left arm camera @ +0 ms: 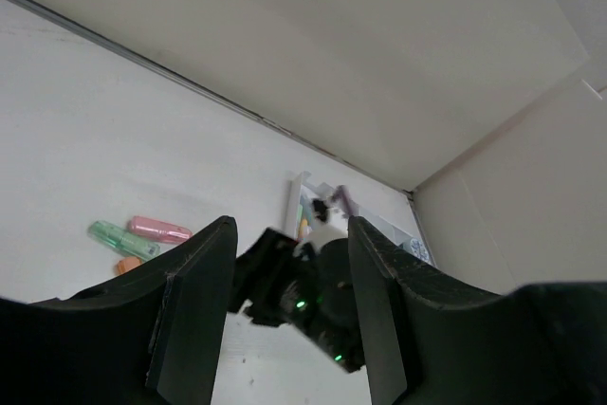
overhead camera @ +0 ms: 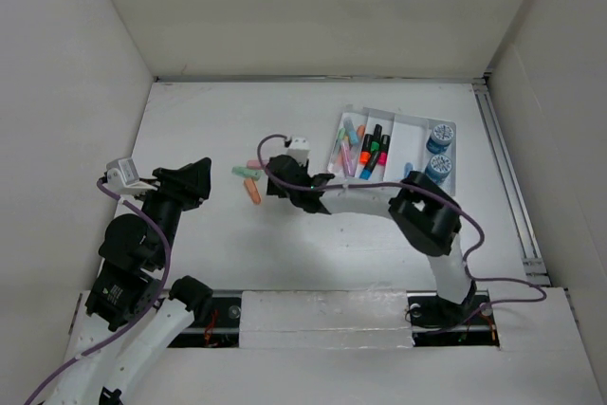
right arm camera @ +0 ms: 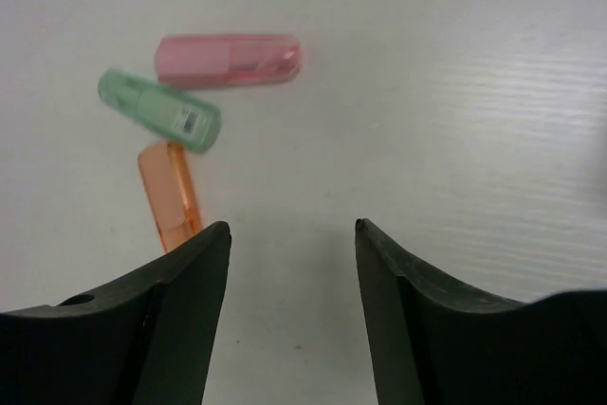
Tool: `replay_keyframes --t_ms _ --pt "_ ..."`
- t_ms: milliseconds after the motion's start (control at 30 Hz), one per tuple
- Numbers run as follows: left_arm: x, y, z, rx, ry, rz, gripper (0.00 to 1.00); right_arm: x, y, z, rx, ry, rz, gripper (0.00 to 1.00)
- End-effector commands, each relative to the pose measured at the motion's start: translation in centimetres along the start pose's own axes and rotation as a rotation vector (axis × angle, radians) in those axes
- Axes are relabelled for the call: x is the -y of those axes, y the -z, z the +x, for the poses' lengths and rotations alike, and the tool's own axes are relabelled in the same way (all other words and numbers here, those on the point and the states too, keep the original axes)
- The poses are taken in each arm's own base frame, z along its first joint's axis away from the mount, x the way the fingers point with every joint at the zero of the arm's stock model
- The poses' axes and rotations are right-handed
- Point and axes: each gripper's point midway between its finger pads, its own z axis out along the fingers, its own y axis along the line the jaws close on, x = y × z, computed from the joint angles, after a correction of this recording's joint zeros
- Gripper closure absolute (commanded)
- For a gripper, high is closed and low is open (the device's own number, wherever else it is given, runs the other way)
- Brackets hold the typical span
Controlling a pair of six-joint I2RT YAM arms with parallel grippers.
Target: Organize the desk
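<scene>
Alignment is what this pick needs. Your right gripper (right arm camera: 292, 230) hangs over the desk (right arm camera: 455, 92) with its fingers spread and nothing between them; bare tabletop lies under the gap and straight ahead of the fingertips. Three small translucent pieces lie ahead and off to one side. The orange piece (right arm camera: 169, 192) is just beyond one fingertip, the green piece (right arm camera: 159, 111) seems to touch its far end, and the pink piece (right arm camera: 228, 60) lies farther ahead.

The step looks like taking one piece for the tray (overhead camera: 410, 133). Slide sideways until the orange piece is centred between the fingers, and turn the wrist so they close across its narrow width. Come down gently, since a fingertip landing on it could knock the green one away.

Your left gripper (left arm camera: 289, 234) is also spread and empty, well apart from the pieces; leave it clear.
</scene>
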Motion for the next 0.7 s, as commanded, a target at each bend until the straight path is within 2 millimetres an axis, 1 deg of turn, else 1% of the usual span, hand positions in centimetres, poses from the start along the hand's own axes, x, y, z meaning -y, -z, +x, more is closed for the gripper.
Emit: replay_keyframes --t_ms 0,33,100,133,167,200,233,267,300,333,367,400,467,500,533,567,667 --pt "1.1 0.2 -1.6 0.051 0.013 0.042 0.53 -3.5 0.2 2.6 -0.021 0.154 -0.019 0.39" --pt "1.1 0.2 -1.6 0.051 0.011 0.040 0.53 -5.0 0.2 2.0 -0.004 0.158 -0.036 0.38" --pt "1.1 0.2 -1.6 0.051 0.013 0.042 0.53 -5.4 -0.6 2.2 -0.009 0.177 -0.027 0.39" --pt "1.2 0.3 -1.7 0.053 0.014 0.043 0.53 -5.0 -1.6 3.5 -0.032 0.204 -0.013 0.39" --pt "1.2 0.3 -1.7 0.052 0.014 0.045 0.53 -6.4 -1.5 3.2 -0.026 0.205 -0.032 0.39" --pt "1.1 0.2 -1.6 0.050 0.013 0.041 0.53 -6.1 -1.9 3.6 -0.036 0.219 -0.015 0.39" --pt "1.1 0.1 -1.5 0.048 0.012 0.041 0.53 -5.6 -2.8 4.7 -0.053 0.246 0.002 0.40" --pt "1.2 0.2 -1.5 0.047 0.012 0.042 0.53 -6.5 -2.7 4.8 -0.051 0.247 -0.010 0.40" --pt "1.2 0.2 -1.5 0.047 0.012 0.045 0.53 -6.2 -3.0 5.1 -0.057 0.258 0.008 0.40" --pt "1.2 0.2 -1.6 0.049 0.013 0.044 0.54 -6.3 -3.2 5.9 -0.061 0.270 0.008 0.41" --pt "1.2 0.2 -1.5 0.047 0.012 0.042 0.54 -6.4 -3.4 6.0 -0.060 0.274 0.004 0.41" --pt "1.3 0.2 -1.6 0.046 0.012 0.046 0.54 -6.9 -3.6 6.6 -0.061 0.285 -0.007 0.42" --pt "1.2 0.2 -1.5 0.045 0.012 0.045 0.54 -7.2 -4.1 6.7 -0.058 0.285 -0.001 0.43" --pt "1.2 0.1 -1.5 0.044 0.011 0.044 0.54 -6.6 -4.3 6.8 -0.062 0.302 0.030 0.48" --pt "1.2 0.2 -1.6 0.048 0.012 0.043 0.54 -6.4 -4.6 6.9 -0.058 0.306 0.050 0.50" --pt "1.2 0.2 -1.6 0.048 0.012 0.043 0.54 -5.8 -5.1 7.4 -0.062 0.320 0.073 0.52" --pt "1.3 0.1 -1.5 0.045 0.012 0.047 0.53 -5.6 -5.1 7.5 -0.044 0.344 0.098 0.52"
